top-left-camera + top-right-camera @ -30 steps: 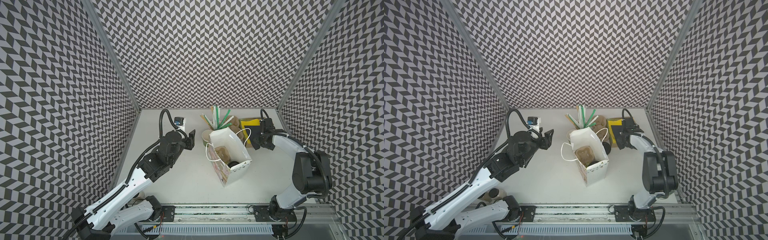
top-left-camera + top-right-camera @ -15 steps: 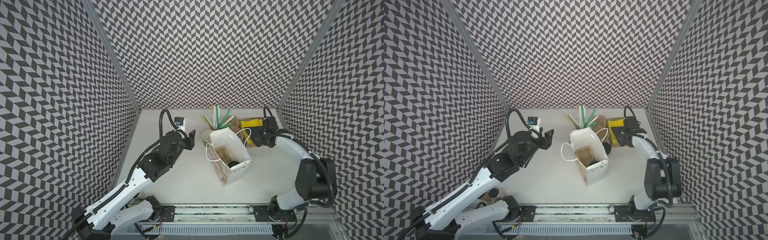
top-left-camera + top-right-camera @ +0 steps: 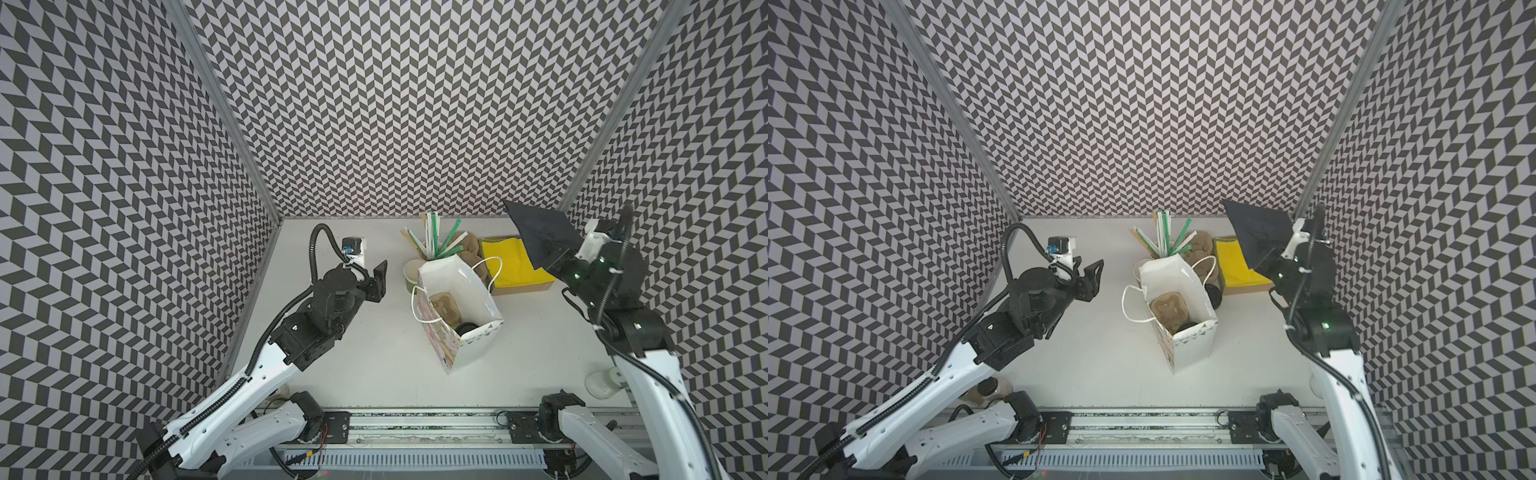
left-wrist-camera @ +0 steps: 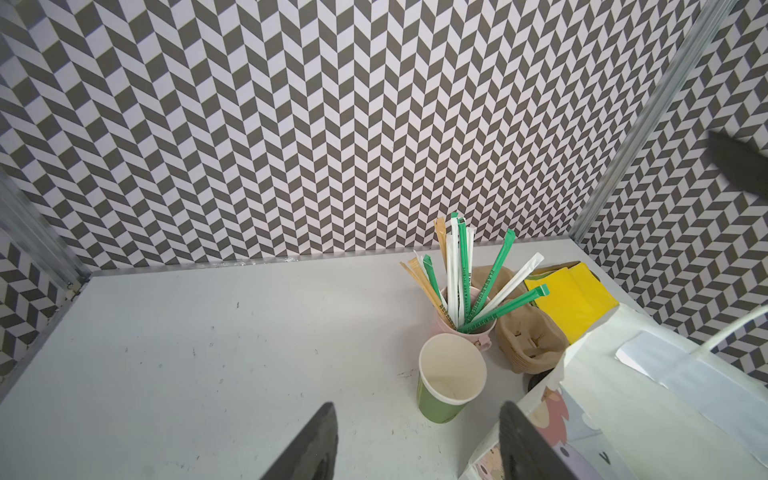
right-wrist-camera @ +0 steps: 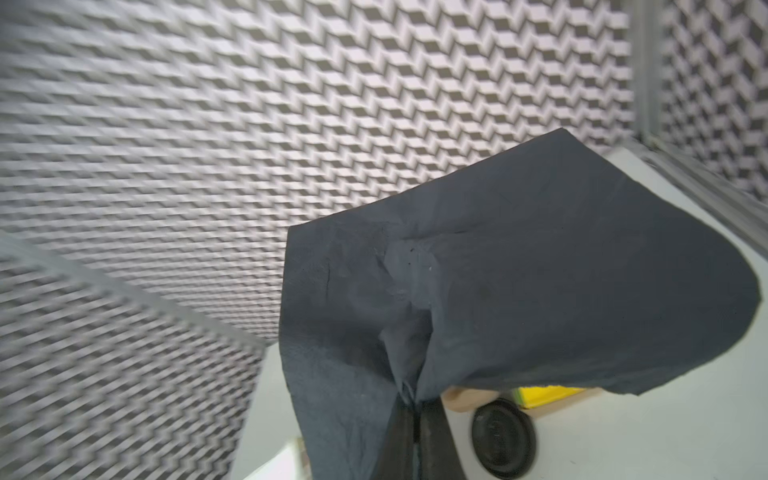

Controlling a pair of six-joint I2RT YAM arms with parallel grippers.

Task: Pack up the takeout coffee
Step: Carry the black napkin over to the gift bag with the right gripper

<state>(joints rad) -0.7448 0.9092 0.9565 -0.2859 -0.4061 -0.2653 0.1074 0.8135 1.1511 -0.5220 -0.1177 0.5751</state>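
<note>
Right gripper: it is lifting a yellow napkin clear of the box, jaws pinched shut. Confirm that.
Wrong colour. The right gripper is lifting a black napkin, jaws pinched shut, as the right wrist view shows; the yellow napkins lie in the box.

A white table point(image 3: 361, 365) is seen. On it a white paper bag point(image 3: 465, 328) is placed upright, and behind it an open green cup point(image 4: 446, 392), a pink cup of straws point(image 4: 467, 320) and a box of yellow napkins point(image 3: 513, 266) are set close together.
</note>
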